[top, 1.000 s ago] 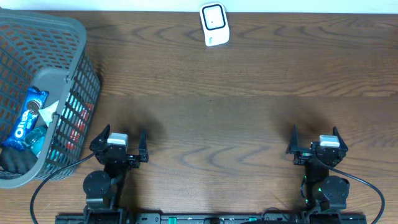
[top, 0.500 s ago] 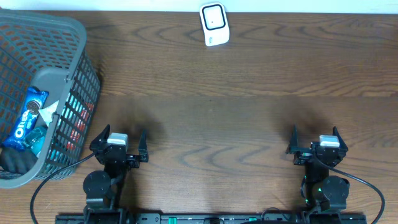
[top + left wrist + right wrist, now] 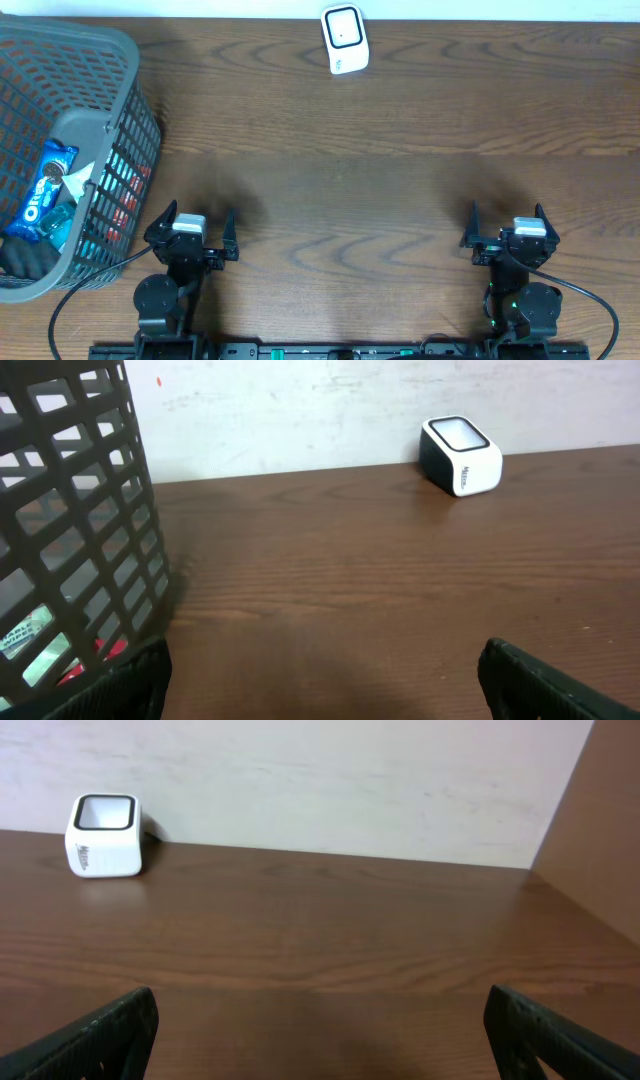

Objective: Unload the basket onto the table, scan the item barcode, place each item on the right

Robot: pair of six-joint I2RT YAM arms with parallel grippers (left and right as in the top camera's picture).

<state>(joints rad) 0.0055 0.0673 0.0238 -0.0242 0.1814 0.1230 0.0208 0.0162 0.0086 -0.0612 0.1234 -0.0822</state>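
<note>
A white barcode scanner [image 3: 345, 38] with a dark-framed pale window stands at the far edge of the wooden table, also seen in the left wrist view [image 3: 460, 454] and the right wrist view [image 3: 103, 836]. Packaged items lie in a grey mesh basket [image 3: 90, 125] at the left, among them a blue Oreo pack [image 3: 45, 185]. My left gripper [image 3: 197, 216] stands open near the front edge, just right of the basket, with nothing between its fingers. My right gripper [image 3: 506, 213] is open and empty at the front right.
The basket's wall [image 3: 75, 510] rises close on the left of my left gripper [image 3: 323, 680]. A pale wall runs behind the table's far edge. Bare wood lies ahead of my right gripper [image 3: 320, 1035], and the table's right edge shows.
</note>
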